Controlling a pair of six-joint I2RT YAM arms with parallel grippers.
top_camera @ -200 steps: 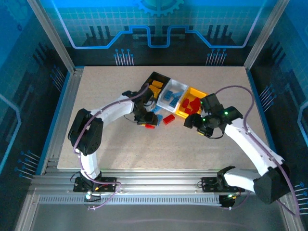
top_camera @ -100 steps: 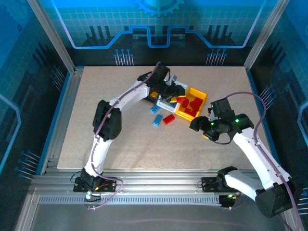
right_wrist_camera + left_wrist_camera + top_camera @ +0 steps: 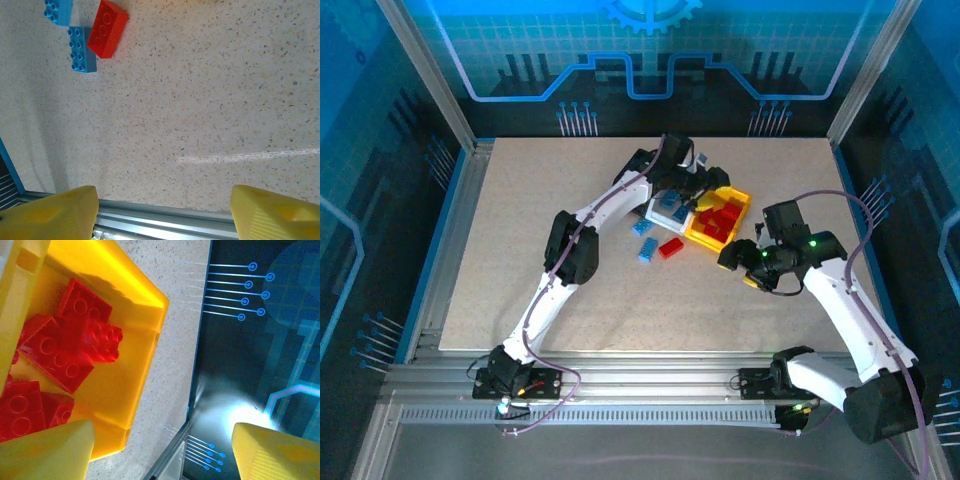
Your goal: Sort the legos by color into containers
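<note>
**Both jaws released, red legos in yellow bin**

Top view: shows left gripper (image 3: 705, 180) stretched over white bin (image 3: 656, 211) and yellow bin (image 3: 742, 200), with right gripper (image 3: 732, 258) near the yellow bin's front corner. Shows two blue legos (image 3: 646, 251) and one red lego (image 3: 670, 247) loose on table (image 3: 540, 200).

Left wrist: looks past wide-parted, empty jaws onto red legos (image 3: 55, 360) inside yellow bin.

Right wrist: looks past spread jaws grasping nothing, down to the red lego beside the blue legos.

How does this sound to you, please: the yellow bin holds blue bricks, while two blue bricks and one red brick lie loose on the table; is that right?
Not quite: the yellow bin holds red bricks, not blue, as the left wrist view shows. The rest stands: two blue bricks and one red brick lie loose on the table.
</note>
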